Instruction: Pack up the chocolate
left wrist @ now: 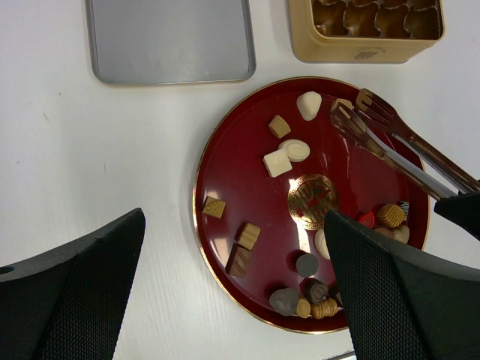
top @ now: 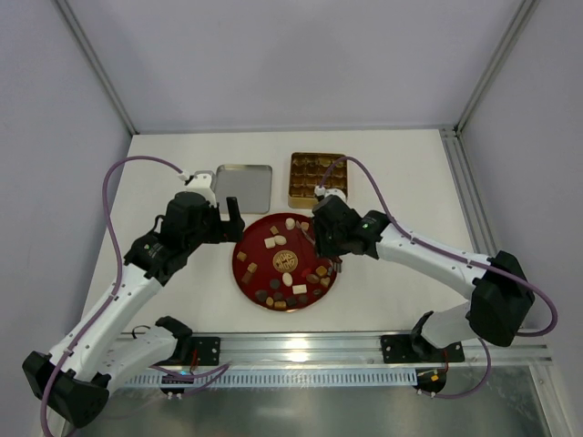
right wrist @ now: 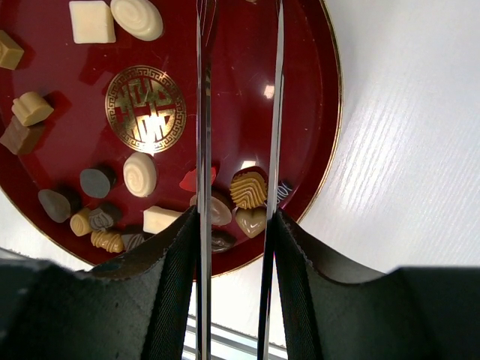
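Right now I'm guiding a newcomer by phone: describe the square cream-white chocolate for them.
Start at the round red plate with its gold emblem. Just behind the emblem, slightly left, the cream-white square chocolate lies beside a swirled cream-white oval; yours is flat, with corners.

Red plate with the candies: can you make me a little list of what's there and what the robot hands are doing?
plate: red plate, round, gold emblem in the middle
sweets: chocolates scattered on the plate, dark, tan and cream
box: gold tin behind the plate, gridded inside
cover: grey lid flat on the table, left of the tin
left arm: left gripper by the plate's left edge, jaws wide apart, empty
right arm: right gripper, jaws holding the tongs
tool: tong tips over the plate, gripping nothing
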You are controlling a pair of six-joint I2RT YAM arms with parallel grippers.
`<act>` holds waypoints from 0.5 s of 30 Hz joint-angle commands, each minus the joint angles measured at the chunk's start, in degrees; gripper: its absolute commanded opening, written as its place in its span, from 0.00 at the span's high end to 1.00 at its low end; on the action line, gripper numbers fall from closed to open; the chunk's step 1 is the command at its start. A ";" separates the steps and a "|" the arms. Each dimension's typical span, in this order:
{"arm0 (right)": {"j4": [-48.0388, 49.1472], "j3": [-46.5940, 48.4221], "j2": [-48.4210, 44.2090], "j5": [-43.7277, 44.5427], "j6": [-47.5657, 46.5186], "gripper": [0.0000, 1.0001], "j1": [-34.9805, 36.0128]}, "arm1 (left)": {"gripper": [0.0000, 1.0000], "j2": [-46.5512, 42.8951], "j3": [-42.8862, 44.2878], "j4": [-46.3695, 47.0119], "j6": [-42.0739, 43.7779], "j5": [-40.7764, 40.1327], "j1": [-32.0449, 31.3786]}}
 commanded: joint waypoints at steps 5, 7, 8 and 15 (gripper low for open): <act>2.24 1.56 2.17 1.96 1.23 0.55 0.20 | 0.00 -0.94 0.51 1.52 0.22 -0.02 -0.12; 2.32 1.82 2.61 1.87 1.14 0.56 0.20 | 0.00 -0.94 0.51 1.52 0.22 -0.02 -0.12; 2.50 1.82 2.61 1.87 1.14 0.56 0.29 | 0.00 -0.94 0.51 1.52 0.22 -0.02 -0.12; 2.24 2.70 3.49 2.22 0.79 0.60 0.20 | 0.00 -0.94 0.51 1.52 0.22 -0.02 -0.12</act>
